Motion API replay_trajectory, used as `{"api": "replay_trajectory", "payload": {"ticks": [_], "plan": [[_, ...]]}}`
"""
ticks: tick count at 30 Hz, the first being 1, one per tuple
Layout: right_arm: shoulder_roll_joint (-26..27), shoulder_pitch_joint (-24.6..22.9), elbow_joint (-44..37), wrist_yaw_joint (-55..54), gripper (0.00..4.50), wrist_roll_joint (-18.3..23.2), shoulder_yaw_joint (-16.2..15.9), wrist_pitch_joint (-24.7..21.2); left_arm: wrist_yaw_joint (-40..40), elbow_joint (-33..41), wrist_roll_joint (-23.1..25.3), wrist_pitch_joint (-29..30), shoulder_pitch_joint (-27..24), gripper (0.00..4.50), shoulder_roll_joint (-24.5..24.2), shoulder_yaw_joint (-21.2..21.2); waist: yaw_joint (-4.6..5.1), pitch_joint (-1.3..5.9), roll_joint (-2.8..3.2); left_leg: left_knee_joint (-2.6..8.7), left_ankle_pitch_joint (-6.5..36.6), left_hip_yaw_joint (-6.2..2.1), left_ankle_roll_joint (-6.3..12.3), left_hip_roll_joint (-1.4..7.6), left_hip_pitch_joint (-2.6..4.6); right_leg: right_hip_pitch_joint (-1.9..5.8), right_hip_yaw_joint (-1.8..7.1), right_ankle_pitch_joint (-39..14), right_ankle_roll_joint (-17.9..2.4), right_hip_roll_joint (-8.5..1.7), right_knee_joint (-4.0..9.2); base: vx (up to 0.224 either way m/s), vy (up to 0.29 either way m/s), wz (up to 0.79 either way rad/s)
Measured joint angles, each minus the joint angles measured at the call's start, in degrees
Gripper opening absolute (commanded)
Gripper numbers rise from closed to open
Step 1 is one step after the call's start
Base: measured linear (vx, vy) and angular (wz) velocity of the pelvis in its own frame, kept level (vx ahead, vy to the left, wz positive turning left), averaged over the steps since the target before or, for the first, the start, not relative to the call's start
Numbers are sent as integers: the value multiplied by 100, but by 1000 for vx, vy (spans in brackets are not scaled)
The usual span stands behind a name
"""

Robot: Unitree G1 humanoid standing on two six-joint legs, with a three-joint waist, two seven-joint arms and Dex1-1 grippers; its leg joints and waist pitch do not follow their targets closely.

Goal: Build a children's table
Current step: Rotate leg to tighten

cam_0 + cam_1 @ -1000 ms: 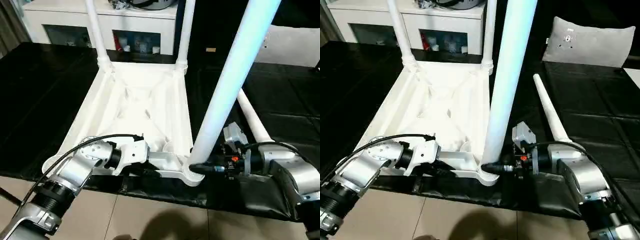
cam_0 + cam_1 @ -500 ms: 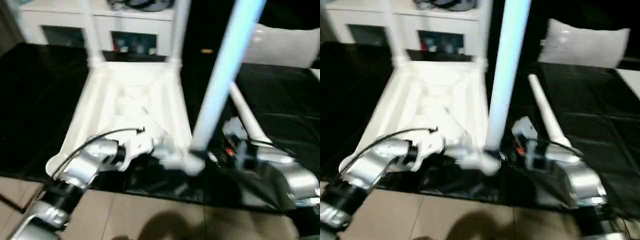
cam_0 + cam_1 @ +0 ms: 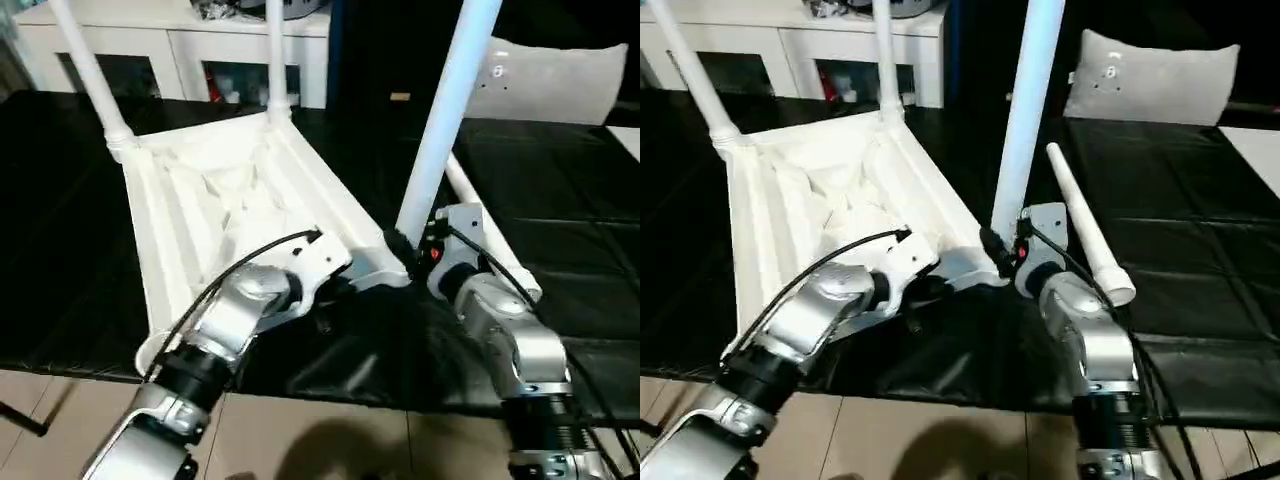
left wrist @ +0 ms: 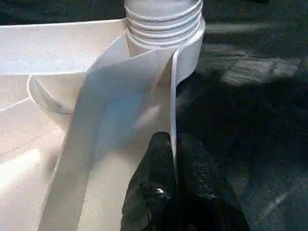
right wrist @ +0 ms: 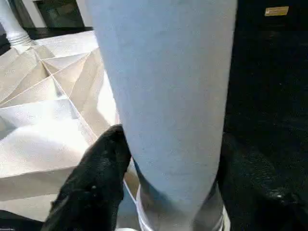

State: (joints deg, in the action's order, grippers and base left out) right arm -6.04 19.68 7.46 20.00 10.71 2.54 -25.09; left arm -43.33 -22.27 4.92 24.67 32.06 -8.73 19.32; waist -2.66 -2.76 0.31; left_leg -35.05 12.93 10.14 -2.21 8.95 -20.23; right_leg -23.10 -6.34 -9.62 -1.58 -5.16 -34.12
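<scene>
Tabletop [image 3: 210, 200] lies upside down on the black surface [image 3: 70, 200]. The left tool [image 4: 174, 159] is clamped on its near rim, steadying it. The right tool [image 5: 168, 178] grips the third leg [image 3: 440, 130] near its socket, likely to seat it.

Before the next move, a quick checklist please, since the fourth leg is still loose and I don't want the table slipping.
1. Left tool pinched on the tabletop rim: ok.
2. Right tool fingers either side of the near leg: ok.
3. Near leg upright in its corner socket: ok; fully seated, cannot tell.
4. Two far legs standing in their sockets: ok.
5. Fourth leg fitted: not ok, it lies on the black mat.
</scene>
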Motion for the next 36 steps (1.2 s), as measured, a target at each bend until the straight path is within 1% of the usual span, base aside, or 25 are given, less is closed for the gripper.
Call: {"api": "replay_trajectory", "payload": {"ticks": [1, 4, 6, 7, 9, 11, 12, 14, 15, 17, 19, 21, 23, 24, 25, 26, 28, 30, 33, 36], "plan": [[-59, -2, 0, 69, 308, -11, -26, 39, 0, 9, -5, 0, 3, 0, -2, 0, -7, -2, 6, 5, 0, 1, 0, 0, -2, -2, 0, 0, 0, 0, 4, 0, 0, 0], [-346, -22, 1, 499, 318, -8, -128, 110, -30, 25, -39, -16, 3, 0, -61, 11, -21, -11, 21, 7, -2, 1, 2, 0, -2, -4, -2, 0, -1, 1, 4, 0, 0, 0], [-629, -69, 1, 920, 347, 51, -156, 186, -147, 28, -59, -96, 1, 0, -158, 39, -45, -16, 28, 8, -5, 1, 7, 0, -3, -4, -3, 0, -1, 0, 4, 0, 0, 0], [-835, -93, 1, 1230, 353, 96, -190, 220, -238, 37, -72, -147, -1, 0, -238, 59, -49, -21, 22, 9, -5, 1, 7, 0, -3, -5, -3, 0, -1, 0, 2, 0, 0, 0], [-1037, -102, 1, 1624, 355, 154, -227, 281, -348, 49, -71, -252, -14, 0, -344, 67, -46, -22, 21, 9, -8, 1, 9, 2, -4, -7, -4, 1, -3, 2, 1, 0, 0, 0], [-1229, -101, 15, 1959, 389, 216, -258, 351, -492, 49, -73, -376, -33, 0, -457, 67, -45, -24, 17, 9, -10, 1, 13, 2, -5, -8, -4, 2, -5, 2, 1, 0, 0, 0], [-1302, -99, 18, 2100, 389, 226, -271, 395, -538, 49, -73, -420, -44, 0, -502, 67, -45, -24, 17, 8, -11, 1, 13, 2, -4, -8, -4, 2, -5, 2, 1, 0, 0, 0], [-1582, -80, 108, 2651, 418, 294, -373, 566, -843, 91, -126, -629, -116, 0, -733, 73, -44, -24, 18, 9, -10, 1, 14, 2, -5, -8, -4, 2, -4, 2, 3, 0, 0, 0], [-1656, -63, 147, 2843, 418, 319, -390, 616, -935, 105, -154, -705, -144, 0, -819, 73, -49, -24, 18, 8, -10, 1, 14, 2, -5, -8, -5, 2, -4, 2, 2, 0, 0, 0], [-1883, 8, 213, 3382, 418, 350, -533, 748, -1232, 141, -232, -920, -219, 0, -1030, 80, -57, -24, 18, 7, -10, 1, 14, 2, -7, -8, -5, 2, -5, 2, 2, 0, 0, 0], [-2107, 15, 222, 3872, 418, 457, -584, 792, -1539, 191, -301, -1103, -287, 0, -1200, 93, -82, -24, 18, 7, -10, 1, 15, 2, -8, -8, -6, 2, -5, 1, 4, 0, 0, 0], [-2215, 16, 225, 4195, 418, 505, -659, 794, -1751, 230, -336, -1250, -342, 0, -1312, 111, -110, -25, 17, 7, -10, 1, 15, 2, -8, -7, -6, 2, -5, 1, 5, 0, 0, 0], [-2354, 21, 245, 4539, 418, 543, -740, 799, -1974, 230, -368, -1447, -365, 0, -1444, 160, -156, -25, 17, 4, -10, 1, 15, 2, -5, -7, -6, 3, -6, 0, 4, 0, 0, 0], [-2410, 24, 267, 4688, 404, 558, -765, 801, -2059, 231, -394, -1507, -367, 0, -1499, 189, -177, -24, 17, 4, -10, 1, 15, 2, -5, -6, -6, 3, -6, 0, 4, 0, 0, 0], [-2467, 27, 315, 4868, 404, 570, -809, 810, -2177, 231, -404, -1606, -376, 0, -1557, 213, -206, -24, 17, 3, -10, 1, 15, 2, -1, -5, -6, 4, -7, 0, 4, 0, 0, 0], [-2489, 30, 376, 4974, 385, 578, -841, 825, -2265, 231, -412, -1664, -379, 0, -1595, 233, -227, -24, 16, 3, -10, 1, 15, 2, 2, -5, -6, 4, -7, 0, 2, 0, 0, 0], [-2523, 55, 530, 5175, 377, 578, -944, 854, -2456, 257, -449, -1744, -388, 0, -1693, 282, -258, -24, 17, 2, -11, 1, 14, 2, 10, -5, -6, 4, -8, 0, 0, 0, 0, 0], [-2525, 102, 693, 5305, 353, 574, -990, 955, -2617, 303, -483, -1773, -402, 0, -1778, 316, -265, -24, 17, 2, -11, 1, 14, 3, 12, -5, -6, 5, -9, -1, -2, 0, 0, 0], [-2527, 224, 856, 5473, 332, 573, -1012, 1033, -2791, 305, -513, -1836, -415, 0, -1818, 324, -269, -24, 17, -4, -11, 1, 14, 3, 12, -5, -6, 7, -12, -2, -3, 0, 0, 0], [-2502, 358, 897, 5622, 294, 578, -1050, 1076, -2891, 305, -518, -1891, -414, 0, -1833, 352, -273, -24, 17, -5, -11, 1, 14, 3, 12, -4, -7, 7, -13, -2, -5, 0, 0, 0]]}}
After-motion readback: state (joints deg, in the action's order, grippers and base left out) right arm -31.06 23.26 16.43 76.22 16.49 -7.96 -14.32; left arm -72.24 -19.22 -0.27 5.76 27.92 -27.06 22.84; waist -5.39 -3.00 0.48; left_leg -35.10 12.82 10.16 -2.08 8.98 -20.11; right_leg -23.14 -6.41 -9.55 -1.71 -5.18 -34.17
